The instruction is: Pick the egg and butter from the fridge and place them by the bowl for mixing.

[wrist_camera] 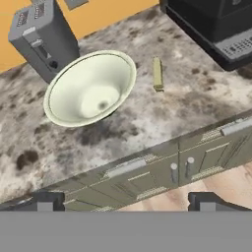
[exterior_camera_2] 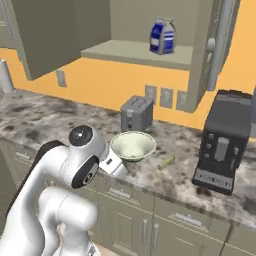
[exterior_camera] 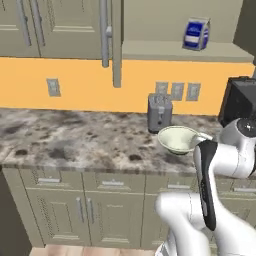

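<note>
Butter [wrist_camera: 157,74] is lying on the counter [wrist_camera: 147,123] just beside the bowl [wrist_camera: 91,88], at its three o'clock in the hand view. Gripper [wrist_camera: 123,202] is hanging wide and empty. Judging by this, fetching the egg is coming next.

Looking along the hand [wrist_camera: 126,201], I see its tips spread wide with nothing between them. The bowl [wrist_camera: 91,88] sits on the counter [wrist_camera: 162,123], just beside the toaster [wrist_camera: 43,38]. The butter [wrist_camera: 157,74] lies between the bowl and the coffee machine [wrist_camera: 216,24]. Cupboard fronts [wrist_camera: 162,172] run below.
</note>
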